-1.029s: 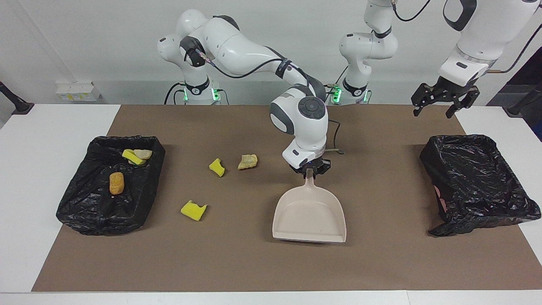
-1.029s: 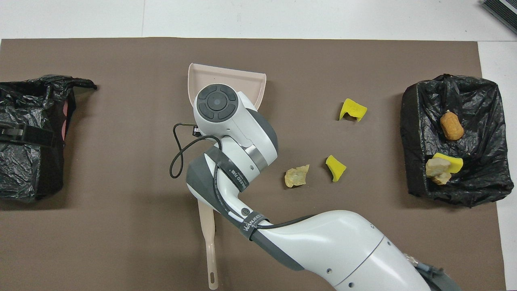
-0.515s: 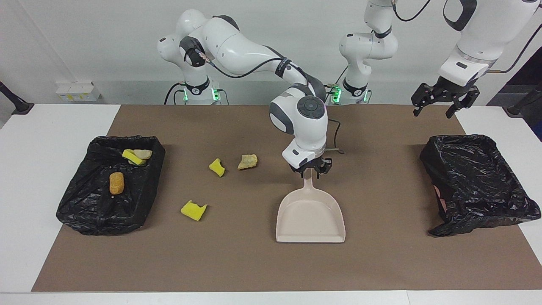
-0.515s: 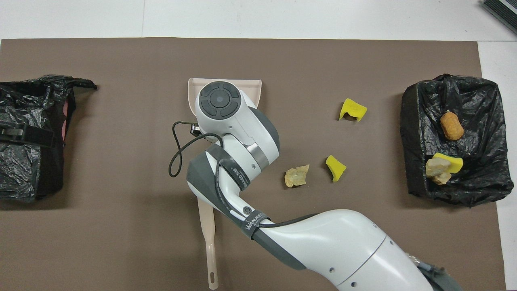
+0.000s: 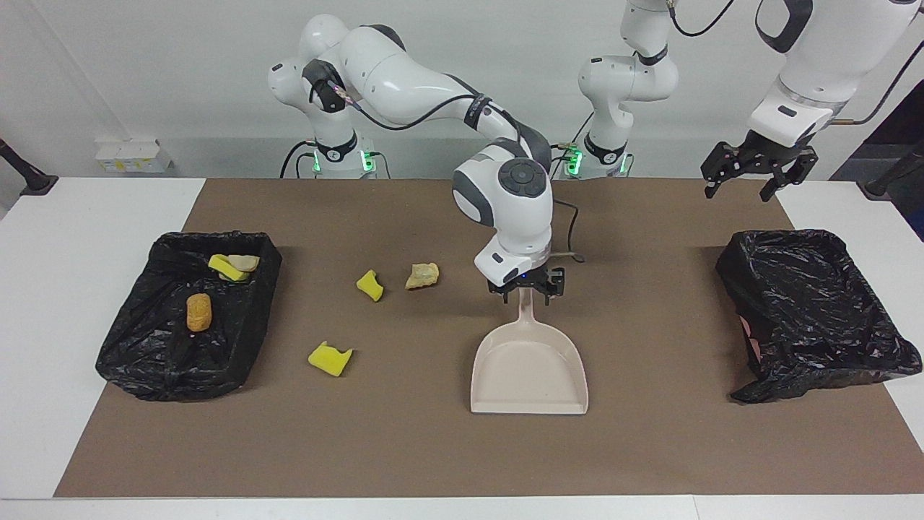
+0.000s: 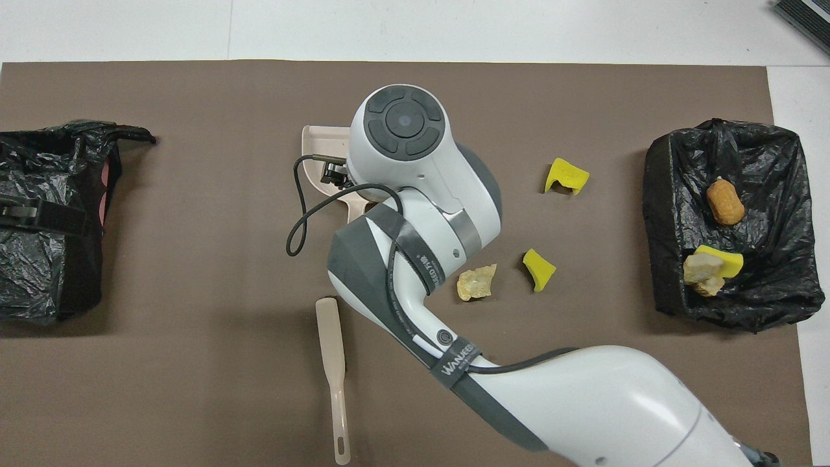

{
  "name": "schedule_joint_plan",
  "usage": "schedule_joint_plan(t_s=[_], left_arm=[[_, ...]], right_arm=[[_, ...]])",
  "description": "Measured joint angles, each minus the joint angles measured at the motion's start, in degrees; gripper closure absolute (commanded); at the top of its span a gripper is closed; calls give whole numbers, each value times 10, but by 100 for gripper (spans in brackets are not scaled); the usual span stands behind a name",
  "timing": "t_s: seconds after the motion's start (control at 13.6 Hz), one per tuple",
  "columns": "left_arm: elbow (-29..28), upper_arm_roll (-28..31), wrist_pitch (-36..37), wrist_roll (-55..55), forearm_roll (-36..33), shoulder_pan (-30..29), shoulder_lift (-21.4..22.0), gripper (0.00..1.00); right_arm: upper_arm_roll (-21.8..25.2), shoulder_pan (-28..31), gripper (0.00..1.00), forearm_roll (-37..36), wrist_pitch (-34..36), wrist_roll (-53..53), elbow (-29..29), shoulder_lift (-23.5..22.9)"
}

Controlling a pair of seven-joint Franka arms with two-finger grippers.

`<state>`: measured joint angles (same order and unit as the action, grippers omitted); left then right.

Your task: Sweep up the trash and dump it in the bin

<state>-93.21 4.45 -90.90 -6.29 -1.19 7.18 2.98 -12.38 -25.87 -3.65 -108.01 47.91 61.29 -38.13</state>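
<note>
Right end effector (image 5: pixel 526 286) higher over brown mat (image 5: pixel 650 448)

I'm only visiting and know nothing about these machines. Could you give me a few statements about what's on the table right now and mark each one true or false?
1. The dustpan lies flat on the brown mat. True.
2. The right pincer is clamped shut on the dustpan's handle. False: it is open, just above the handle's tip.
3. Three pieces of trash lie loose on the mat: two yellow sponge chunks and a tan lump. True.
4. The black-lined bin at the left arm's end holds trash. False: no trash shows in it; the scraps are in the other bin.
5. The left pincer is holding the brush. False: it hangs open in the air; the brush lies on the mat.
</note>
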Motion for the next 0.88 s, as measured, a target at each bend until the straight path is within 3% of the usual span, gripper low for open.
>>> schedule_joint_plan(t_s=[0.22, 0.51, 0.88], left_arm=[[0, 0, 0, 0, 0, 0, 0, 0], [0, 0, 0, 0, 0, 0, 0, 0], [0, 0, 0, 0, 0, 0, 0, 0]], right_arm=[[-1, 20, 0, 0, 46, 0, 30, 52], [-6, 44, 0, 44, 70, -10, 47, 78], [-16, 11, 0, 49, 79, -8, 127, 141]])
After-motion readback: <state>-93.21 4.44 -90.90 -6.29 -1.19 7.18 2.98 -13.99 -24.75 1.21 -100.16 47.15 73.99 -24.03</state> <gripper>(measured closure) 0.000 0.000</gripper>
